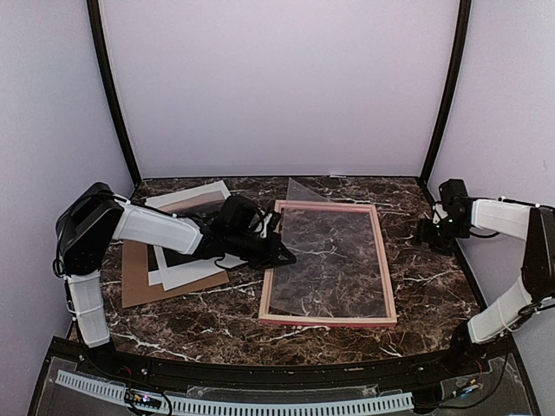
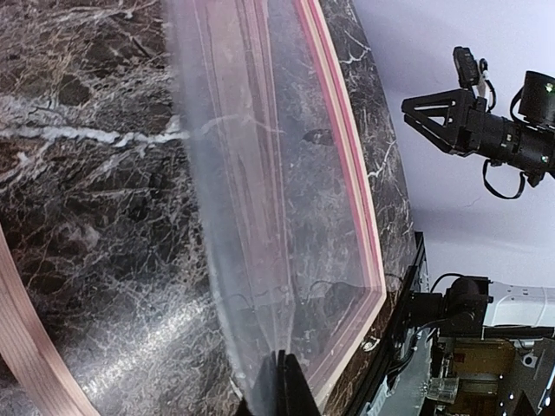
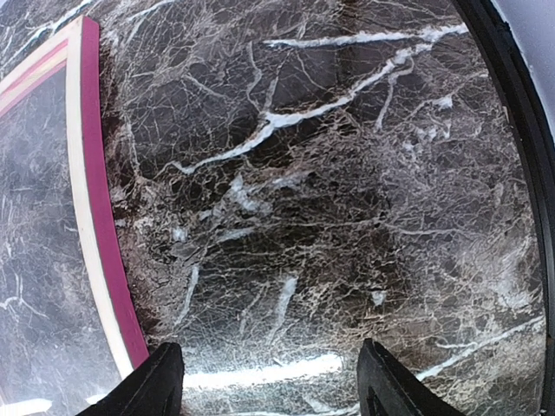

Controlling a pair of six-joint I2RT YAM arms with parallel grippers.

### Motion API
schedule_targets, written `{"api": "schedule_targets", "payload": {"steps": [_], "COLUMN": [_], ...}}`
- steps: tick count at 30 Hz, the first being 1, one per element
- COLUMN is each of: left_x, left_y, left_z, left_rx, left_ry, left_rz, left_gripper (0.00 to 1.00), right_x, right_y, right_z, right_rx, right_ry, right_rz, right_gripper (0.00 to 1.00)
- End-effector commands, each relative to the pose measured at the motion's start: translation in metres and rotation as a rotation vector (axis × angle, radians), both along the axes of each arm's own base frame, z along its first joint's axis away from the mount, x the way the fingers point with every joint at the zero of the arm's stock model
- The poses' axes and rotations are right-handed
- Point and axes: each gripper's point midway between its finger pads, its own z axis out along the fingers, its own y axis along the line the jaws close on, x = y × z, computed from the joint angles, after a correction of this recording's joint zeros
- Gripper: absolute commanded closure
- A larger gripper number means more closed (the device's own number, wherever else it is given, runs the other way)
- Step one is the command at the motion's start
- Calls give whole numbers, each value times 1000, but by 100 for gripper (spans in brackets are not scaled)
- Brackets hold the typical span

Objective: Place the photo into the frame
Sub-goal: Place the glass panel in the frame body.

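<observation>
Three flat pieces sit on the bench [image 1: 208, 325], and the main one is not yet where it belongs. At the far left a brown cardboard board [image 1: 139, 286] lies flat with the photo [image 1: 192, 274] on top of it. The photo is picture side up, partly hidden under the left arm, and well apart from the opening it has to fill.

Next, the left tool [image 1: 284, 256] is at the left rail of the frame [image 1: 329, 321], closed narrow on an edge of a clear sheet [image 1: 334, 251]. Its wrist view shows that edge running right into the pinched tips. The sheet lies skewed over the frame with one corner poking out past the far rail, so it does not look squared into the recess. The frame lies flat mid-bench, seemingly with its paler side up.

Far right, the right tool [image 1: 427, 232] hovers wide apart and empty above bare marble, beside the frame's right rail.

As I judge it, the task is at an early stage. The clear sheet needs settling, then the photo goes in face down, then the board goes behind it.
</observation>
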Motion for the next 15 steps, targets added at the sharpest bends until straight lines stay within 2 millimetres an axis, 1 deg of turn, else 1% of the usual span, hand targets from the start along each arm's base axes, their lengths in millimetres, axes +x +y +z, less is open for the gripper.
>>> {"api": "schedule_targets", "payload": {"steps": [1,8,15], "left_x": [-2,-3,2], "left_y": [-4,-6,-11], "left_z": [43,55,53], "left_rx": [-66,-82,-105], "left_ry": [-105,-139,-134], "left_rz": [-33,-42,-28], "left_gripper": [100,100,100], "right_x": [3,4,5], "right_y": [1,4,8], "right_z": [-2,-4,-5], "right_rx": [8,17,20], "right_ry": [-10,-8,-6], "right_rz": [12,20,31], "right_gripper": [30,30,30]}}
